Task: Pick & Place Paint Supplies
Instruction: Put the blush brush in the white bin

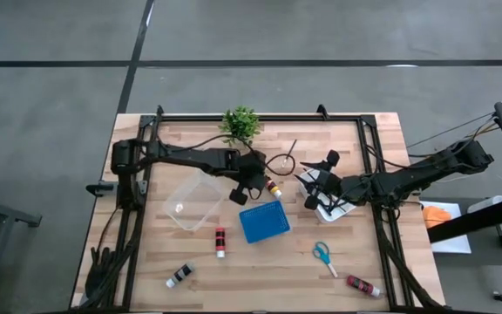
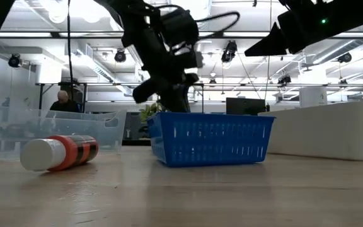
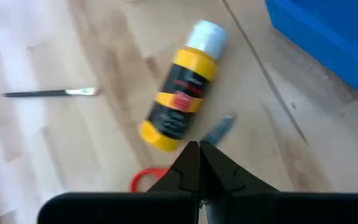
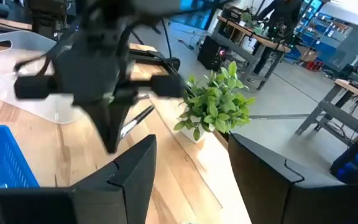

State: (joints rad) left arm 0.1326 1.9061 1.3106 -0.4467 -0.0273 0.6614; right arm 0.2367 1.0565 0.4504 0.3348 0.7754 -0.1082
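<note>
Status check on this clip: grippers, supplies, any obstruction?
Left gripper shut on nothing, above red-handled scissors, beside yellow paint bottle. Right gripper open, holding nothing, near potted plant. Blue basket close by; no obstruction seen.

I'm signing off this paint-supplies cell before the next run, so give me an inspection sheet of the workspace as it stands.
Surface: wooden table, bare wood.
Job's things: yellow bottle, brush, red-handled scissors, red bottle, second red bottle, black-and-white bottle, blue-handled scissors; all lying loose outside the blue basket and clear bin.
Clutter: potted plant; white tray.
Grippers: left gripper shut over the red-handled scissors, empty; right gripper open, empty.
Cables: black loop hanging from the left arm.
Surroundings: person beyond the table.
</note>
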